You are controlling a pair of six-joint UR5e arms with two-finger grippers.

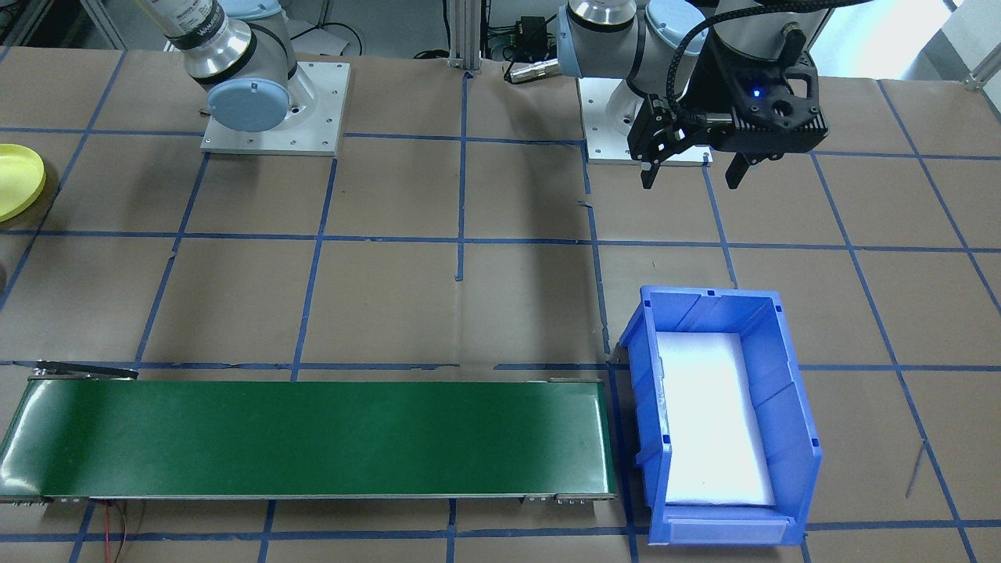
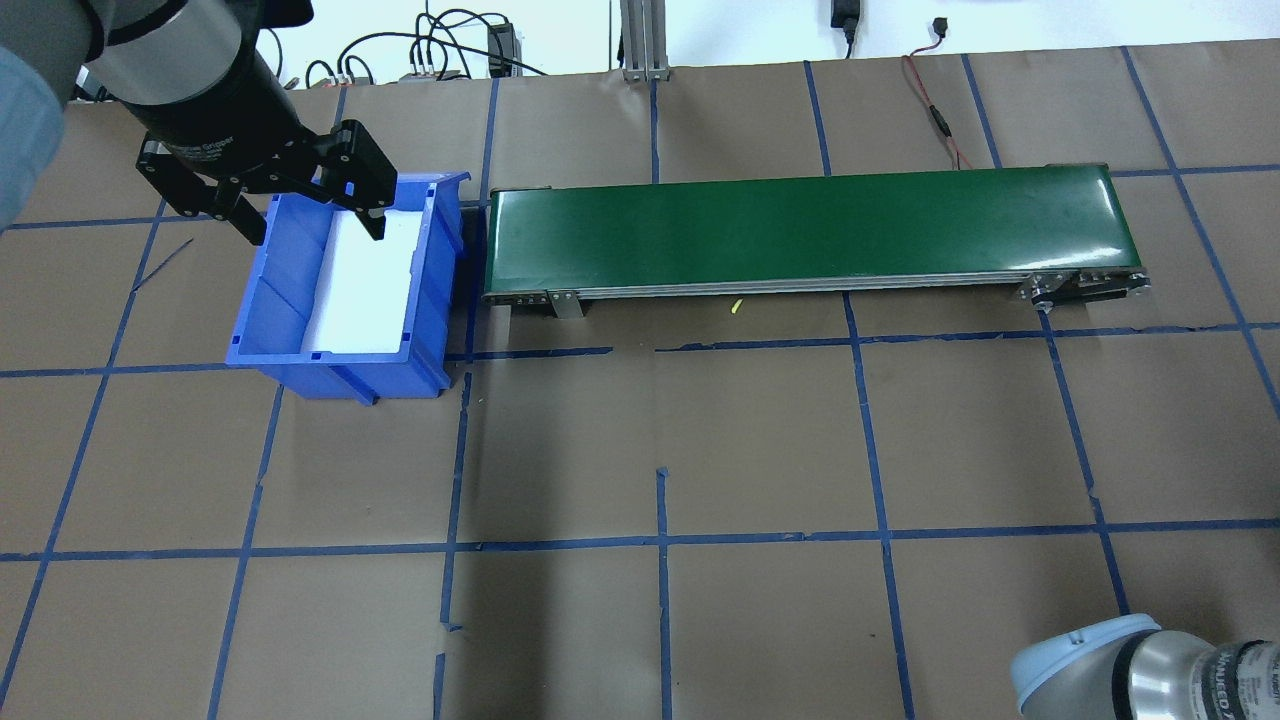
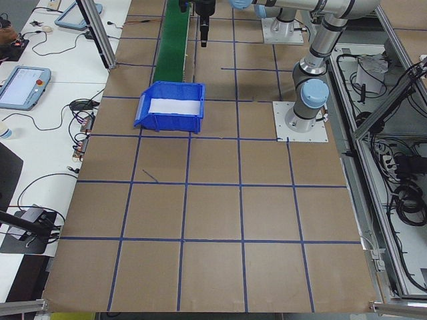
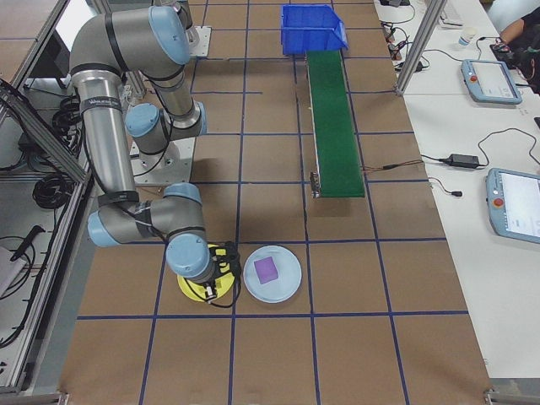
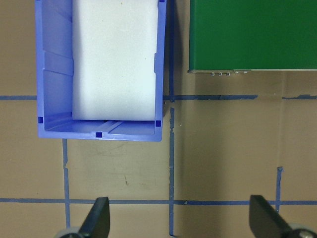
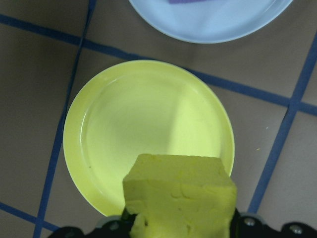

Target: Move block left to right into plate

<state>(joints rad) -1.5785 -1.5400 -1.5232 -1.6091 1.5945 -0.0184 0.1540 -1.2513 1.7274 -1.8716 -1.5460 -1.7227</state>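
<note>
R gripper [image 6: 181, 225] grips yellow block [image 6: 179, 198] above yellow plate [image 6: 114, 124] for drop-in (L gripper [image 5: 179, 220] wide, empty, by blue bin [image 5: 52, 74]).

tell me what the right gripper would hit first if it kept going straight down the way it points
Most likely the yellow plate. The right gripper points down over it, shut on a yellow block, so the block would touch the plate before the fingers do. The gap between them is hard to judge.

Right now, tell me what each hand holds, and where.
The right hand grips the yellow block by its sides, above the yellow plate. The left hand is open, empty.
</note>
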